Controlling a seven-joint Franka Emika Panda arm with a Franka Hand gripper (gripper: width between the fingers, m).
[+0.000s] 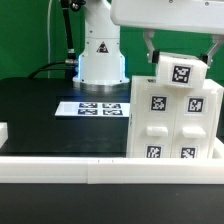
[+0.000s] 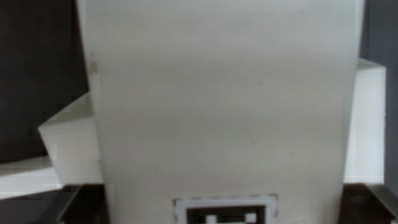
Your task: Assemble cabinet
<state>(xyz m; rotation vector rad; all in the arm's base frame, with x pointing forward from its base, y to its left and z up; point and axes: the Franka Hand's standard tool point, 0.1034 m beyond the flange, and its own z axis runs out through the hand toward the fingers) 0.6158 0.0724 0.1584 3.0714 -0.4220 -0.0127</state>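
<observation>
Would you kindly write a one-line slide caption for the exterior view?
Panda gripper holding a small white tagged block just over the large white boxy plastic cabinet, marker board on the black table.

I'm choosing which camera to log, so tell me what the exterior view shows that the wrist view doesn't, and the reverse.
Only the exterior view shows the robot's base, the marker board on the black table, the white rail along the front, and the tagged front panels of the cabinet. Only the wrist view shows a close, plain white face of a piece filling the frame, with one tag at its edge. Both show white tagged parts; the fingers are closed on the small block in both.
</observation>
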